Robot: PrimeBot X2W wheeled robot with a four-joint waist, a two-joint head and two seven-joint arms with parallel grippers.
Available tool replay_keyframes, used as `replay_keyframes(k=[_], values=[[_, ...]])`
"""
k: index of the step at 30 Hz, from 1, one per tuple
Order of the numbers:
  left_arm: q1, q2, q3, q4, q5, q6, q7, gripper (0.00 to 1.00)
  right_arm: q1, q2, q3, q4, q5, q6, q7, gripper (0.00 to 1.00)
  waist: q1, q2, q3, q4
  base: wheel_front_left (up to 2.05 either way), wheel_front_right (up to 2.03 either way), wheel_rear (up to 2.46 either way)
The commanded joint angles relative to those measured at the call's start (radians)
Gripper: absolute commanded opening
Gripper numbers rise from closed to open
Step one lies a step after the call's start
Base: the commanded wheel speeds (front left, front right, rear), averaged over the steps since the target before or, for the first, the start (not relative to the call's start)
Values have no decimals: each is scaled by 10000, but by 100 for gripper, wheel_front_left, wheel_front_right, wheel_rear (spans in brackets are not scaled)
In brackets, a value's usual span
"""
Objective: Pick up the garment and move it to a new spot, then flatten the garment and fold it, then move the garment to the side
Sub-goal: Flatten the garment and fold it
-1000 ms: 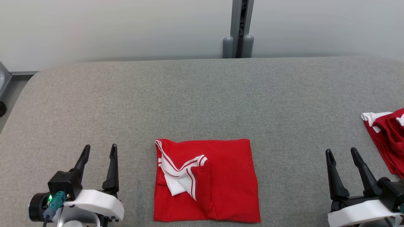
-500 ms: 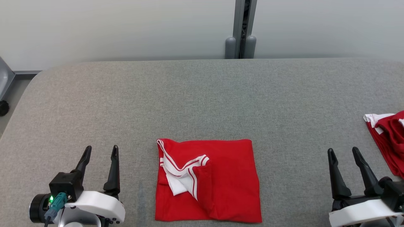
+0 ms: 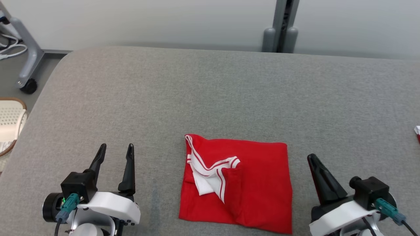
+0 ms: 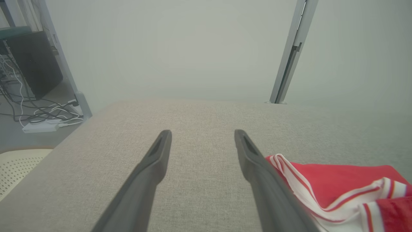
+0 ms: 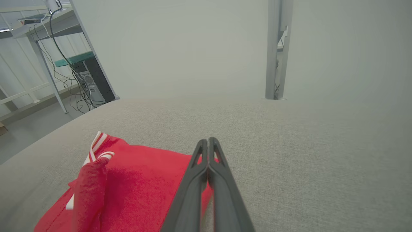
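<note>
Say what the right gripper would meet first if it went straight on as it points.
Probably the white partition behind the table; how far the right gripper tilts down is unclear.

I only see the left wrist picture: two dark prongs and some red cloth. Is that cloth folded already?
Observer: Yes, the head view shows the garment folded into a rough square, white striped trim on its left part.
Operator: Where's the other pincer?
Observer: The right pincer is shut on nothing, beside the garment's right edge.
Operator: Anything else nearby?
Observer: A scrap of white cloth at the head view's right edge.
</note>
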Motion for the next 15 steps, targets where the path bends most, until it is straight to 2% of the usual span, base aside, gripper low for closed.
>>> replay_keyframes(k=[1,2,8,15], values=[[-220,-71,-4,45,-53,-49,-95,100,-252,-107,293,150,124,6,45,0,0,0,327,459,0,0,0],[-220,-71,-4,45,-53,-49,-95,100,-252,-107,293,150,124,6,45,0,0,0,327,459,0,0,0],[-520,-441,-145,314,-61,-275,-234,100,-1083,-326,1735,933,591,6,68,0,0,0,896,1239,0,0,0],[-861,-734,-173,633,38,-502,-374,100,-1816,-368,3279,1572,1078,6,-10,0,0,0,1186,1692,0,0,0]])
